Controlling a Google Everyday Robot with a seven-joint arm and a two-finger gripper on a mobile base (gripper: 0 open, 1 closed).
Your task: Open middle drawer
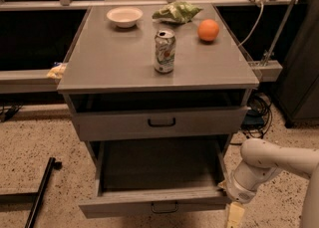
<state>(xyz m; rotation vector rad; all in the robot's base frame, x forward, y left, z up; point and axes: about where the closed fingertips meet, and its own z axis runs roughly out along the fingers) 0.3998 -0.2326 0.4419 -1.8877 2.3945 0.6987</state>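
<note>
The middle drawer stands pulled out (empty inside). The gripper sits by its right front corner; its jaws are open.

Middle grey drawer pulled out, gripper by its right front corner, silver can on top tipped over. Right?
Not the can: the camera view shows the silver drink can standing upright on the grey cabinet top. The grey metal middle drawer is pulled out, the gripper by its right front corner.
</note>
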